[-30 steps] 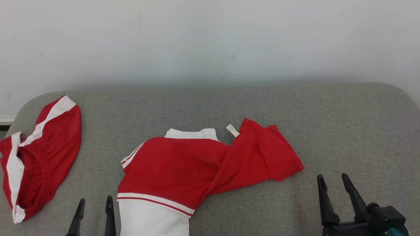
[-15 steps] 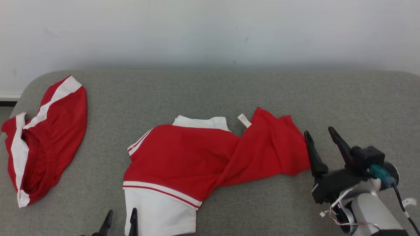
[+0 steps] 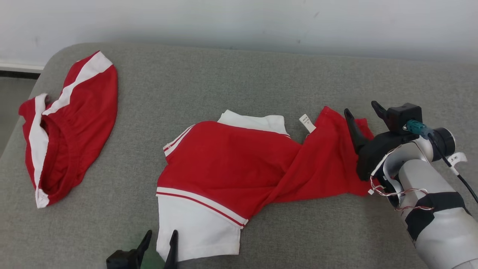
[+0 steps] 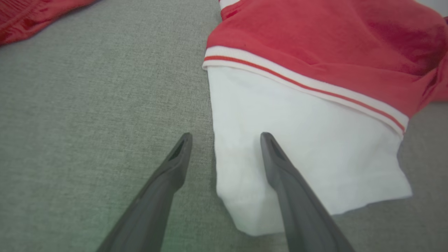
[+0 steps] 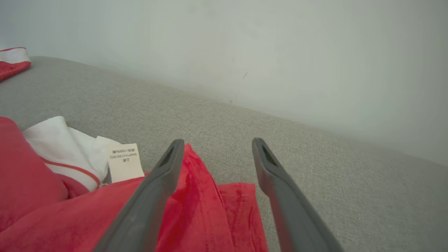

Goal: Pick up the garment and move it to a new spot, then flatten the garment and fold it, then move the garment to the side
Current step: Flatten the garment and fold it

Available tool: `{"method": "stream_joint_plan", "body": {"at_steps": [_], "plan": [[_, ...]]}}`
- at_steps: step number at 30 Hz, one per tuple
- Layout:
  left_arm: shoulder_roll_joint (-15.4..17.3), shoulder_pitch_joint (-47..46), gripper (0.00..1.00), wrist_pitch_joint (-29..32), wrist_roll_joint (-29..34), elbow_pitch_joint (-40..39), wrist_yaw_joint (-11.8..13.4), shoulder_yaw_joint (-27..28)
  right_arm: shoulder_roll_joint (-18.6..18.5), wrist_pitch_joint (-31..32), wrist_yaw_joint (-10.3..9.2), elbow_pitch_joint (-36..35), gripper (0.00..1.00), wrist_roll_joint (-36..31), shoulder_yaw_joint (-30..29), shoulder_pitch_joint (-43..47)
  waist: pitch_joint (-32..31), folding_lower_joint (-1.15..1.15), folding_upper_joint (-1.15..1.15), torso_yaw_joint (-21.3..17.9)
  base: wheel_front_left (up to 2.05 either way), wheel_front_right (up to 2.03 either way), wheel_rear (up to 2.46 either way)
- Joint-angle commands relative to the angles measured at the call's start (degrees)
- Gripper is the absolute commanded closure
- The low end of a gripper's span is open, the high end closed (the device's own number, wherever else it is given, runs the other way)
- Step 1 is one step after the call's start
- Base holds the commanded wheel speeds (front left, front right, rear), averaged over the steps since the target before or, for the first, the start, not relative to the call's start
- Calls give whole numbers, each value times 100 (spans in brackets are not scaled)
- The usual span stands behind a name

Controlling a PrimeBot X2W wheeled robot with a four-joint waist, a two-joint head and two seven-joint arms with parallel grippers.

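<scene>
A red and white garment (image 3: 239,168) lies crumpled in the middle of the grey cushion (image 3: 231,82), with a white label (image 3: 307,123) at its far edge. My left gripper (image 3: 160,237) stands open at the near edge, straddling the left border of the white sleeve (image 4: 297,140); in the left wrist view that gripper (image 4: 225,138) has one finger over the white cloth. My right gripper (image 3: 362,108) is open above the garment's red right end (image 5: 210,210). In the right wrist view the right gripper (image 5: 217,143) frames the red hem and bare cushion.
A second red garment with white stripes (image 3: 71,123) lies bunched at the cushion's left end. A pale wall (image 3: 239,22) runs behind the cushion. The cushion's left edge drops to the floor (image 3: 11,104).
The head camera has tilted down and shifted. My right gripper has moved forward from beside the garment to above its right end. My left gripper has neared the white sleeve.
</scene>
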Motion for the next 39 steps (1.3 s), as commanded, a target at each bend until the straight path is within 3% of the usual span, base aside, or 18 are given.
{"method": "stream_joint_plan", "body": {"at_steps": [1,16,17,18,19,20,31,39], "plan": [[-18,-98,0,-34,-42,24,-42,-78,-30,13,-13,187,0,88,138,-204,195,-1,-1,217,0,0,0],[-133,-468,0,-28,-307,317,-24,-706,-136,602,-13,1546,0,490,1285,-1166,503,-1,-1,667,0,0,0],[-141,-493,0,-24,-389,337,-24,-757,-122,669,-13,1602,40,540,1340,-1199,510,-1,-1,683,0,0,0],[-146,-514,4,-17,-437,357,-24,-810,-113,723,-13,1644,65,586,1387,-1244,513,-1,-1,694,0,0,0],[-152,-550,64,-18,-484,373,-25,-860,-119,755,-13,1668,100,618,1442,-1288,517,-1,-1,702,0,0,0],[-159,-584,100,-18,-514,384,-26,-917,-126,783,-13,1679,100,668,1496,-1323,518,-1,-1,702,0,0,0],[-51,-664,100,-52,-826,248,-32,-919,-234,26,-13,1587,100,1117,1770,-1227,288,-1,-1,433,0,0,0],[156,-580,100,-58,-844,-508,-25,-575,-369,-542,-13,1238,100,1701,1817,-986,-37,-1,-1,60,0,0,0]]}}
